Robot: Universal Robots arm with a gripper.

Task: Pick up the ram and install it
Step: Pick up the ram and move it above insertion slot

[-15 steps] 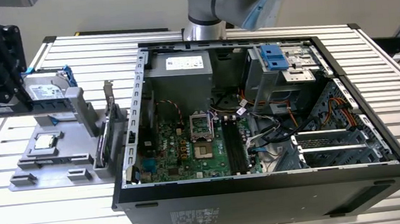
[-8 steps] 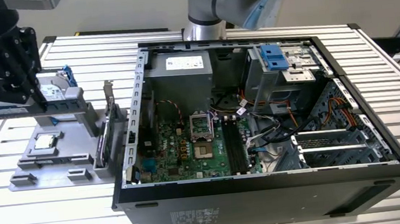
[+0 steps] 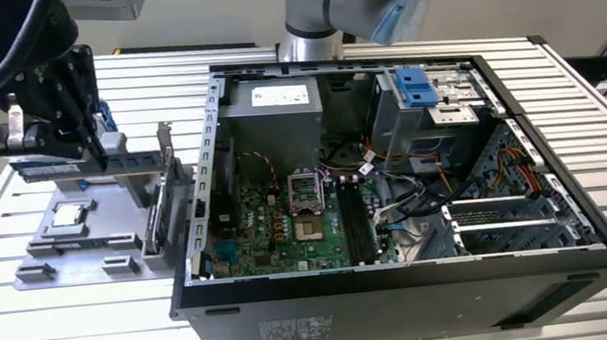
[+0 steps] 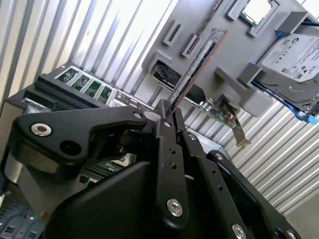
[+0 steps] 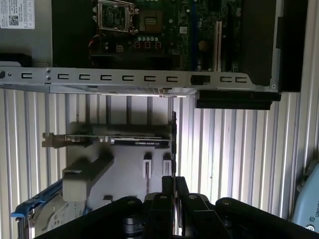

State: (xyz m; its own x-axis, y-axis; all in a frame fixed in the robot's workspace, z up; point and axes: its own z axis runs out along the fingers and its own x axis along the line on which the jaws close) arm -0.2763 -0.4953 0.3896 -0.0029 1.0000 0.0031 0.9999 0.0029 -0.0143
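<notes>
While above fixture (image 3: 83,257), gripper (image 4: 167,108) around ram (image 4: 197,65).

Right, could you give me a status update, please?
Gripper shut on ram stick. Stick above grey tray. Upright card stands between it and case.

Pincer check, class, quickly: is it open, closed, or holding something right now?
The pincer is closed, holding the ram.

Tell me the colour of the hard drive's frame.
The frame is blue, clearest in the second wrist view.
</notes>
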